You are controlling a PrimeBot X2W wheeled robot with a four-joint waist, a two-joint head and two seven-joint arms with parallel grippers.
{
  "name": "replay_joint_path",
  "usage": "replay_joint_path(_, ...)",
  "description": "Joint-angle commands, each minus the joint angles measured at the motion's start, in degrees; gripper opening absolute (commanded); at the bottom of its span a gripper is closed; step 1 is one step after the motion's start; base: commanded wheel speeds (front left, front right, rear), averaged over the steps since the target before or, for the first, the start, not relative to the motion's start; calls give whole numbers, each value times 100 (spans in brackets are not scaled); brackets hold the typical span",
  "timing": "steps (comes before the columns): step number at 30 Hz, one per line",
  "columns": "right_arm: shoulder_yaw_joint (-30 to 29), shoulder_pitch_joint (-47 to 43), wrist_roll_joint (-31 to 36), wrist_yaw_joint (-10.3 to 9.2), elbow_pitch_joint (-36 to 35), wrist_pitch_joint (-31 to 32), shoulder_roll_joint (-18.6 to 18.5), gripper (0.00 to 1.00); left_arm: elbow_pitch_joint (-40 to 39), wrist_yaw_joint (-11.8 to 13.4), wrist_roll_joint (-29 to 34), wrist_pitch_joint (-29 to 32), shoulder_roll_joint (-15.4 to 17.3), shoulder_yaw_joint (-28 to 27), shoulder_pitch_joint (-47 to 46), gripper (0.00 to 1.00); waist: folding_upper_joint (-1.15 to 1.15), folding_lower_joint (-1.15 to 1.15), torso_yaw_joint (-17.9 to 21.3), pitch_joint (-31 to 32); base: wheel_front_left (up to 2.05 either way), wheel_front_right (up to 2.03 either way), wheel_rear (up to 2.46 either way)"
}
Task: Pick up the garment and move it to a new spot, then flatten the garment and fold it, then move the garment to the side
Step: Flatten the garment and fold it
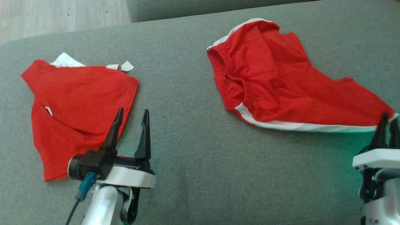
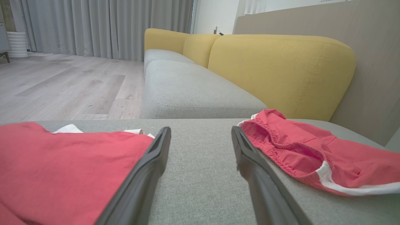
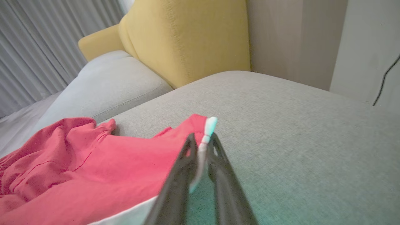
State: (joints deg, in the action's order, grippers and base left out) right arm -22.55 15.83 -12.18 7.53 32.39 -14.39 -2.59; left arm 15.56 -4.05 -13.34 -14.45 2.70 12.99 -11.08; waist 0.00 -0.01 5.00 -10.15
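Red shorts [image 1: 281,84] are lying rumpled on the right half of a grey cushion [image 1: 193,150], with the gathered elastic waistband [image 1: 225,68] facing the middle of the seat and the white trim [image 1: 297,126] running along the near edge. From where I am standing, the right gripper [image 1: 389,120] is opening around the shorts at their near right corner. In the right wrist view the two dark fingers are parted around the white-edged hem, and a little tip of the trim is poking up between them. The cloth next to that corner is lifting slightly off the cushion, while the rest of the shorts is resting flat on it.

The left gripper [image 1: 133,111] is hovering over the left part of the cushion with its fingers spread wide and nothing between them. Its tips are sitting just at the right edge of a second red garment [image 1: 78,103], which is lying well apart from the shorts, with white label pieces [image 1: 120,66] peeking out at its far edge. Whether the fingers are touching that cloth I cannot tell.

Beyond the cushion, a yellow sofa back [image 2: 281,68] is rising behind another grey seat, a pale wooden floor [image 2: 62,84] is stretching away to the left, and grey curtains [image 2: 93,28] are hanging at the far wall.
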Motion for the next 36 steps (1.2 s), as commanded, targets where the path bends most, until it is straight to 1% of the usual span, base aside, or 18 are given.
replay_joint_path(1,152,187,53,-4,-251,-61,-29,100,-197,22,-40,-55,18,-157,-56,100,0,1,7,5,0,0,0)
replay_joint_path(3,260,223,53,-4,-488,-61,-29,100,-192,21,-40,-55,18,-152,-56,100,0,1,13,8,0,0,0)
replay_joint_path(6,712,167,-7,-4,-995,-61,-29,100,-176,3,-34,-55,18,-139,-71,100,0,1,-22,12,0,0,0)
replay_joint_path(10,1691,-95,-27,-4,-1743,-61,-29,100,-173,-16,-19,-55,18,-107,-99,100,0,1,-135,6,0,0,0)
replay_joint_path(13,2433,-293,123,-4,-1910,-61,-29,100,-165,-18,-25,-55,18,-72,-103,100,0,1,-264,-1,0,0,0)
replay_joint_path(17,3182,-314,310,-4,-1557,-5,-29,100,-147,-11,-45,-55,18,-35,-111,100,0,1,-452,-35,0,0,0)
replay_joint_path(21,3591,-100,644,-4,-1093,223,-29,100,-128,-9,-66,-55,18,12,-139,100,0,1,-645,-106,0,0,0)
replay_joint_path(26,3739,222,874,-4,-503,428,-29,100,-129,4,-111,-55,18,89,-200,100,0,1,-852,-228,0,0,0)
replay_joint_path(31,3576,518,1243,-4,22,508,-29,100,-133,12,-137,-55,18,141,-244,100,0,1,-994,-328,0,0,0)
replay_joint_path(36,3560,671,1299,-4,360,541,-29,100,-138,11,-148,-55,18,175,-282,100,0,1,-1064,-382,0,0,0)
